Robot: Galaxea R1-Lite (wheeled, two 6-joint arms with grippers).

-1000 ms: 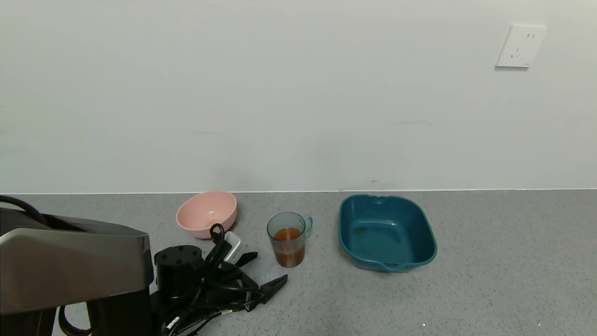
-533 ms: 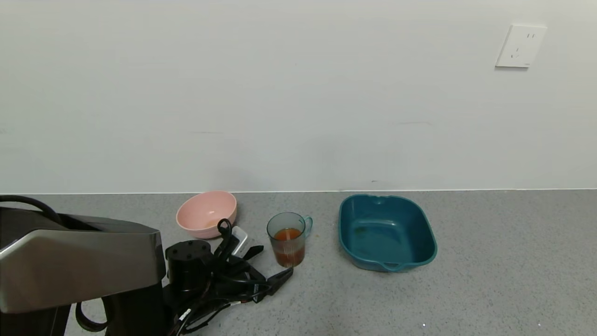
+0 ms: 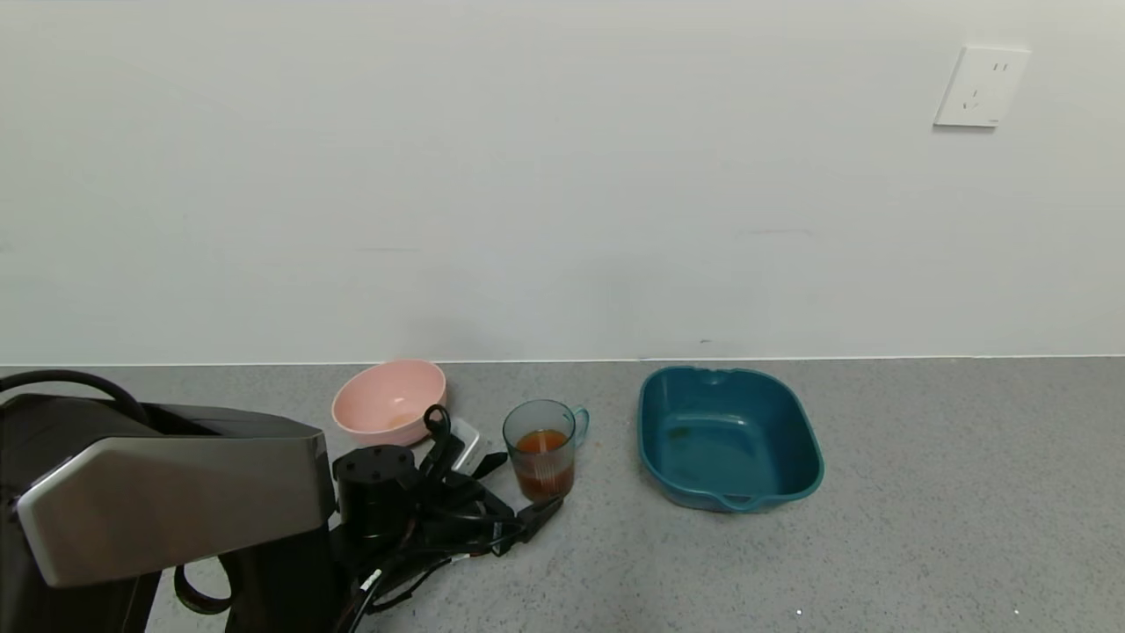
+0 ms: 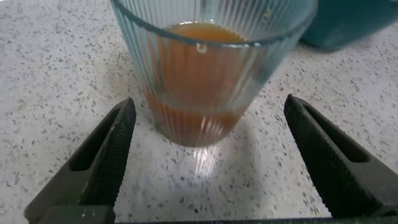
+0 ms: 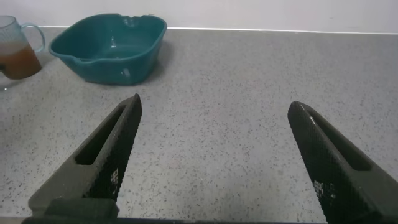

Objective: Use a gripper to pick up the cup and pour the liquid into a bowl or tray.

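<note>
Flanking ribbed clear cup (image 4: 208,68): left gripper (image 4: 208,162) jaws spread

No legible text or labels.

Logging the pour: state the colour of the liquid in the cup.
Orange-red, slightly cloudy liquid in the cup; left wrist view shows it best.

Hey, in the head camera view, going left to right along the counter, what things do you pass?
Left arm's silver-grey casing → pink bowl → cup of orange-red liquid → teal tray. The left pincer overlaps the bowl-to-cup stretch, so it is left out.
</note>
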